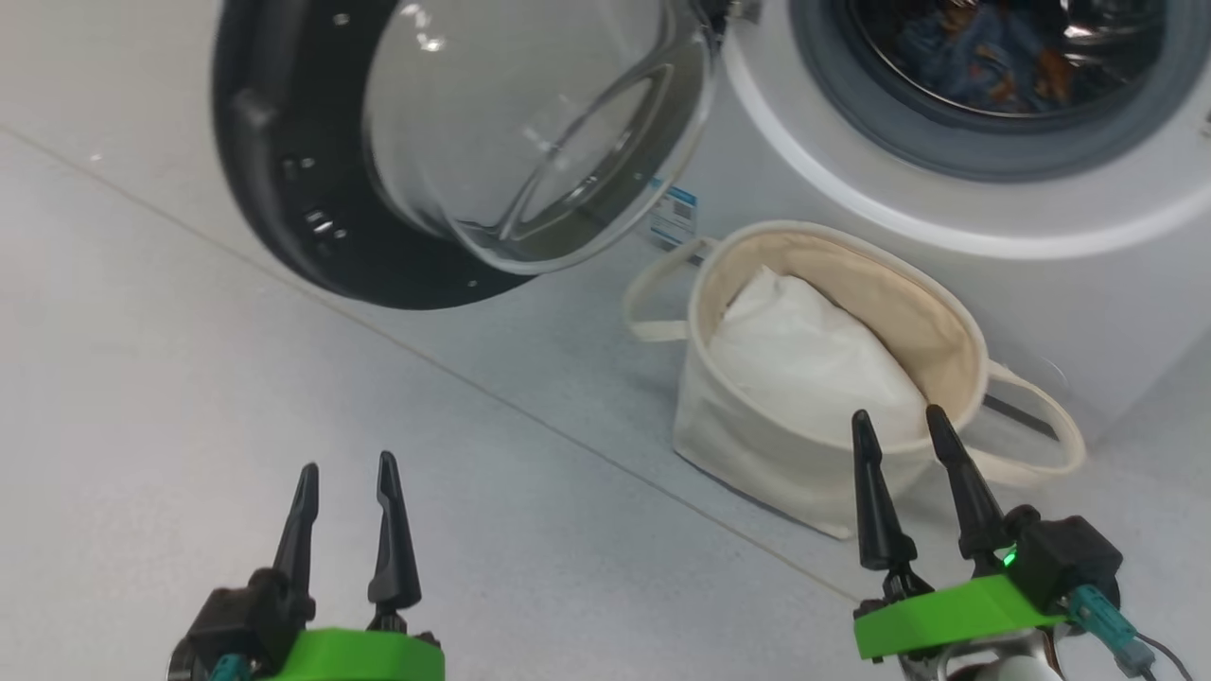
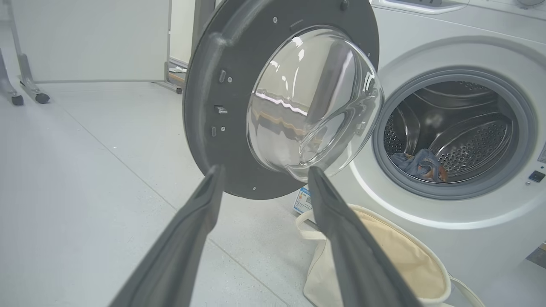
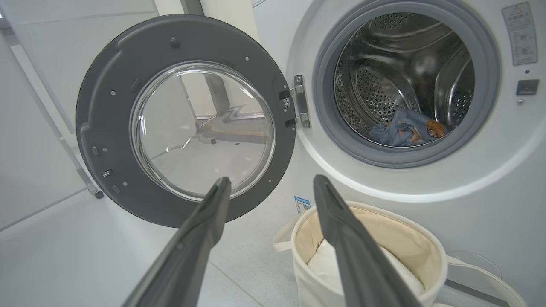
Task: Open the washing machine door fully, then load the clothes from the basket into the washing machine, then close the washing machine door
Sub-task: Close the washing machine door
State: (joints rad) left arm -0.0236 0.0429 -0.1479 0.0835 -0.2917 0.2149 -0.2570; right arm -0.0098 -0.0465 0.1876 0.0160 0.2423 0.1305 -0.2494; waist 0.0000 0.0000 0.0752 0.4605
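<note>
Clothes (image 3: 405,132): light-blue garment with orange-brown print, crumpled low in the steel drum (image 3: 384,64) of the washing machine (image 3: 490,204). Basket (image 1: 757,445), on the floor (image 1: 284,378) just before the machine, holds a white bundle (image 1: 804,359). Door (image 1: 274,189) swung wide. Left gripper (image 1: 347,463) and right gripper (image 1: 898,413): fingers spread, empty.

A plain white cushion-like bundle (image 1: 804,355) sits slumped; pale grey tiled floor (image 1: 284,426); a white panel (image 2: 85,38) on castors (image 2: 42,98) beyond.
</note>
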